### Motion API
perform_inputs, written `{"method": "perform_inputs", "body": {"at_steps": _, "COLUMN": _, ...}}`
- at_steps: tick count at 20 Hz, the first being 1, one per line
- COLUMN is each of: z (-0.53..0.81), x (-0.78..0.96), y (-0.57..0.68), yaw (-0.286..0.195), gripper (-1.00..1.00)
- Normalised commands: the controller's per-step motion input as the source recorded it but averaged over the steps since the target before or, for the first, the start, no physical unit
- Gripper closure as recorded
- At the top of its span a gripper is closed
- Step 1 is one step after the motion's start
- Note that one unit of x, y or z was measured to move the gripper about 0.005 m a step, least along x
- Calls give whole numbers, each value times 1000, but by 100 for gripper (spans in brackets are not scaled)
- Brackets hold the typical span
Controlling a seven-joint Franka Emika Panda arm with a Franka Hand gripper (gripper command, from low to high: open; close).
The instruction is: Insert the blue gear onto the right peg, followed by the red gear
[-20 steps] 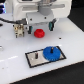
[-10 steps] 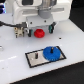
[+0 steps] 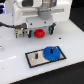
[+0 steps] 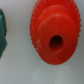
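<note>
The blue gear [image 3: 51, 52] lies flat on the grey black-bordered plate [image 3: 35, 61], seated over the right peg, whose tip shows through its hole. The left peg [image 3: 37, 55] stands bare. The red gear [image 3: 37, 33] rests on the white table behind the plate. My gripper [image 3: 38, 28] hangs directly above the red gear. In the wrist view the red gear [image 4: 54, 32] fills most of the picture, its dark centre hole visible. One dark green finger [image 4: 2, 35] shows at the edge, apart from the gear. The gripper looks open with nothing held.
The white arm body [image 3: 35, 10] fills the back of the exterior view. A beige-and-metal fitting hangs from the arm at the exterior view's left of the red gear. A dark cable [image 3: 6, 24] trails at the far left.
</note>
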Motion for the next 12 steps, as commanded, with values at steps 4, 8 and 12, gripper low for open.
{"method": "perform_inputs", "body": {"at_steps": 4, "z": -57, "x": -87, "y": -5, "yaw": 0, "gripper": 100}}
{"method": "perform_inputs", "body": {"at_steps": 8, "z": -65, "x": -157, "y": 7, "yaw": 0, "gripper": -100}}
{"method": "perform_inputs", "body": {"at_steps": 12, "z": 115, "x": -97, "y": 14, "yaw": 0, "gripper": 100}}
